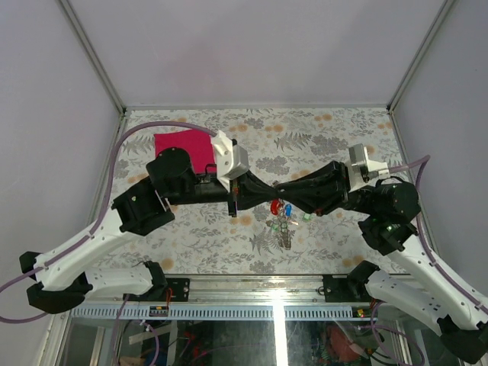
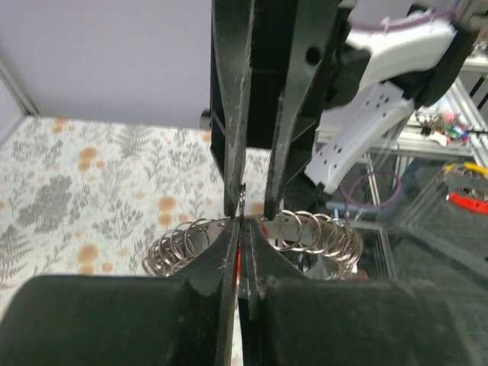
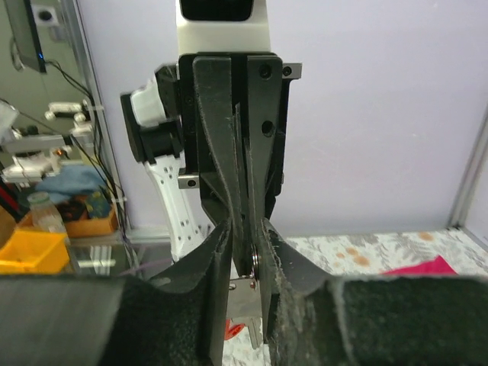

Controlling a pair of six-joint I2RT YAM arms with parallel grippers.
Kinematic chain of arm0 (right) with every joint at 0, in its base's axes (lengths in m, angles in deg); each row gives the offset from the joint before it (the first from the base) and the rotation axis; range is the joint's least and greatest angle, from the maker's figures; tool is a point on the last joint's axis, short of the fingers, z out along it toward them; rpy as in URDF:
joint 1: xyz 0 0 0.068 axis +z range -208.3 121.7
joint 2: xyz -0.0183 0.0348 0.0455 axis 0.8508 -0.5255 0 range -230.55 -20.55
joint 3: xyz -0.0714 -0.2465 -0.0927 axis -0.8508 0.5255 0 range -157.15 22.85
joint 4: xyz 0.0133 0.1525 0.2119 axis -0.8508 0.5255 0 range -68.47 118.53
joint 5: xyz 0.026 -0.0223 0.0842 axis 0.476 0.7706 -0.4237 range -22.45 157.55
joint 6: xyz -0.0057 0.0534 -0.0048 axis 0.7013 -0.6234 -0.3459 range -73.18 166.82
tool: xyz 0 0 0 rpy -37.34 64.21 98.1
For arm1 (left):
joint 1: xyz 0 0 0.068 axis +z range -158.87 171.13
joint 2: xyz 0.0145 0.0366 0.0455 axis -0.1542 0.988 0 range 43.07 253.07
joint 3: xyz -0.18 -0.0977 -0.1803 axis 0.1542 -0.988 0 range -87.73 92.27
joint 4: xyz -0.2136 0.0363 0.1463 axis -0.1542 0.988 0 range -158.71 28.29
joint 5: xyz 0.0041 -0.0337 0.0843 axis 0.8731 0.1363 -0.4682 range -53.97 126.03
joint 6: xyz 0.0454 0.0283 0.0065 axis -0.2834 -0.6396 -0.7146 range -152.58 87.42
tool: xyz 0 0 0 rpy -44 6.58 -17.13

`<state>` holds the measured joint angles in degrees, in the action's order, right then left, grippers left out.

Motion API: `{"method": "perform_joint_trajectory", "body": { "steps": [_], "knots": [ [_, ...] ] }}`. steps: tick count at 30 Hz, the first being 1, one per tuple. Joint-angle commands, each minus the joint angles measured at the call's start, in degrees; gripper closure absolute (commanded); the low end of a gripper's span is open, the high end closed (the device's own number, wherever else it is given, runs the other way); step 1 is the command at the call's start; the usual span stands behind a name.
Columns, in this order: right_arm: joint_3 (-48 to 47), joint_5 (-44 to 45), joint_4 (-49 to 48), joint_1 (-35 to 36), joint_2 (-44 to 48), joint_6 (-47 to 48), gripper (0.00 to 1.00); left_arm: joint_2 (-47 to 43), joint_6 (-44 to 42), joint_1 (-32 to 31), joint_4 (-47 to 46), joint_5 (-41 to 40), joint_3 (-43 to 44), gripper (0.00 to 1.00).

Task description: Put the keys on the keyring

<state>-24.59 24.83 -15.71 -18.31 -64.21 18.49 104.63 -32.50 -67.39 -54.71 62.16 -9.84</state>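
"What sort of place is this?"

"A robotics lab. A left arm (image 1: 84,252) and a right arm (image 1: 435,271) are bolted at the edge of a counter (image 1: 320,141), boxed in by plain white panels (image 1: 252,46) on aluminium posts (image 1: 91,55)."

"And around it?"

"A slotted cable tray (image 1: 229,311), a yellow parts bin (image 3: 27,255), loose wires and shelf clutter."

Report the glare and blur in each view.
Top external: evenly lit, with a white glare streak at the bottom and the keys tiny. Left wrist: the near left gripper is blurred, the keyring coils sharper. Right wrist: the right gripper is fuzzy up close.
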Motion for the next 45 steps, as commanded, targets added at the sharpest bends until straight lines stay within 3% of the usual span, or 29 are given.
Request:
{"method": "perform_joint_trajectory", "body": {
  "steps": [1,12,23,34,38,45],
  "knots": [
    [-6.22,-1.76,16.68,0.27,2.14,12.12,0.73,2.05,-5.65,-0.32,10.70,-1.54,6.47,1.00],
    [-11.41,-1.18,40.36,0.24,2.29,26.22,0.70,11.04,-12.03,-0.35,32.94,-5.68,20.23,1.00],
    [-9.74,1.12,45.00,0.27,2.02,29.72,0.70,17.10,-15.00,-0.33,44.67,-8.90,28.47,1.00],
    [-9.09,4.62,45.14,0.25,1.19,27.17,0.66,14.22,-13.13,-0.32,39.34,-10.85,23.79,1.00],
    [-9.35,11.69,45.75,0.26,1.53,24.93,0.63,12.26,-11.73,-0.32,35.49,-11.60,20.92,1.00],
    [-8.12,16.76,45.89,0.24,3.24,25.12,0.50,10.23,-10.64,-0.36,31.14,-11.58,17.11,1.00]
  ]
}}
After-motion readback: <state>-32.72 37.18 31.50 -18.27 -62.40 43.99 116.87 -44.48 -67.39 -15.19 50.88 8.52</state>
